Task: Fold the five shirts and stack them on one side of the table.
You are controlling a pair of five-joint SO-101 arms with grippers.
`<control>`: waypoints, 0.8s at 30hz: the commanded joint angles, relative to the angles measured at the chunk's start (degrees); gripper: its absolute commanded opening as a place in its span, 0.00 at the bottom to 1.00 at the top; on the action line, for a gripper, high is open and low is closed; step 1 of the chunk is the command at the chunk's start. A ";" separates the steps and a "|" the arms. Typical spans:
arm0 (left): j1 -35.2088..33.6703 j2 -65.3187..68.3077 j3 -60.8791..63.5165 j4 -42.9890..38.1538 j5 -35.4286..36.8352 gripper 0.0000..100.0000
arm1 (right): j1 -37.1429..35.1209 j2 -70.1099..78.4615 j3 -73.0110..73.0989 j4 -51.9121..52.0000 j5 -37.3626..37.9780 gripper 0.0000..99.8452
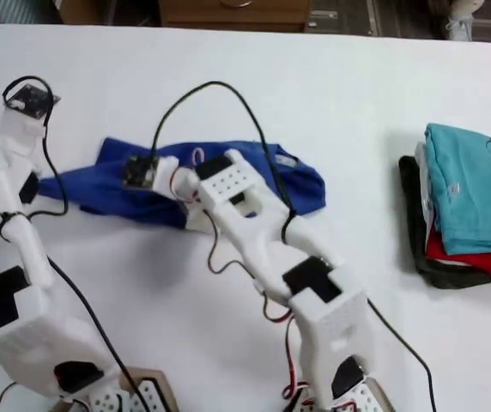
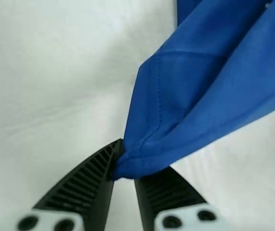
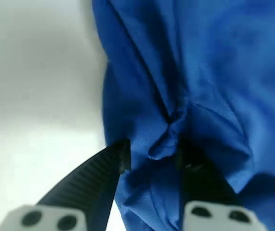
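Observation:
A blue shirt (image 1: 108,176) lies crumpled across the middle of the white table (image 1: 340,94). My left gripper (image 2: 123,161) is shut on a pointed corner of the blue shirt (image 2: 200,86), at the shirt's left tip in the high view, and holds it just above the table. My right gripper (image 3: 154,155) is open over a bunched fold of the blue shirt (image 3: 214,72); in the high view the right gripper (image 1: 192,210) sits on the shirt's near edge at its middle. A stack of folded shirts with a teal one (image 1: 473,193) on top stands at the right edge.
Under the teal shirt lie a red shirt (image 1: 486,262) and a dark one (image 1: 426,249). A black cable (image 1: 228,94) loops over the blue shirt from the right arm. Wooden furniture (image 1: 228,13) stands beyond the table's far edge.

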 commanded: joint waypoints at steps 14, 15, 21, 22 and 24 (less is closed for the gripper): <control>-0.18 -3.34 -0.48 -0.53 -0.26 0.02 | 3.30 -5.58 -10.73 6.11 0.35 0.02; -0.18 -3.34 -0.57 -0.53 -0.18 0.02 | 3.30 -6.46 -11.87 6.99 0.44 0.02; -0.09 -3.34 -0.66 -0.53 0.00 0.02 | 3.30 -9.45 -14.86 10.59 0.35 0.02; -0.09 -3.34 -0.66 -0.53 0.00 0.02 | 3.21 -9.19 -14.42 11.12 0.26 0.02; -0.09 -3.34 -0.66 -0.53 0.00 0.02 | 2.24 -7.96 -12.22 12.09 0.18 0.02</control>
